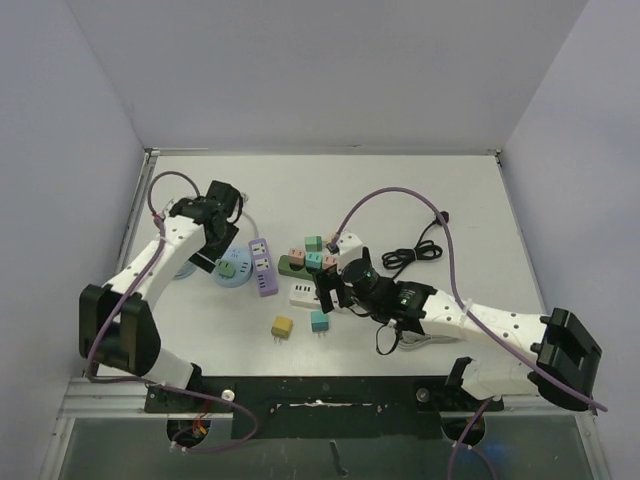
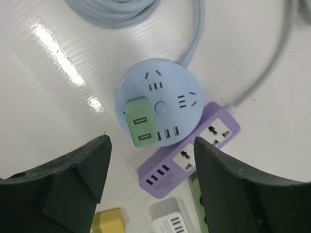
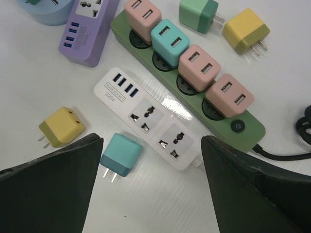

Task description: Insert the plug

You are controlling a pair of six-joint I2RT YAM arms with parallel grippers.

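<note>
Left wrist: the left gripper (image 2: 151,187) is released, its dark fingers (image 2: 63,184) spread wide at the lower corners. Just above the gap, the green plug (image 2: 140,122) sits seated in the round blue socket (image 2: 163,94) at frame centre. The purple strip (image 2: 194,150) touches the socket's lower right; its small print is too blurred to read.

Right wrist: the right gripper (image 3: 151,189) is also spread wide. A loose teal plug (image 3: 121,155) lies low between its fingers, just beside the white strip (image 3: 155,116), which is marked "S204". The green strip (image 3: 194,82) crosses upper centre.

Top: a black cable (image 1: 412,255) lies coiled right of centre.
</note>
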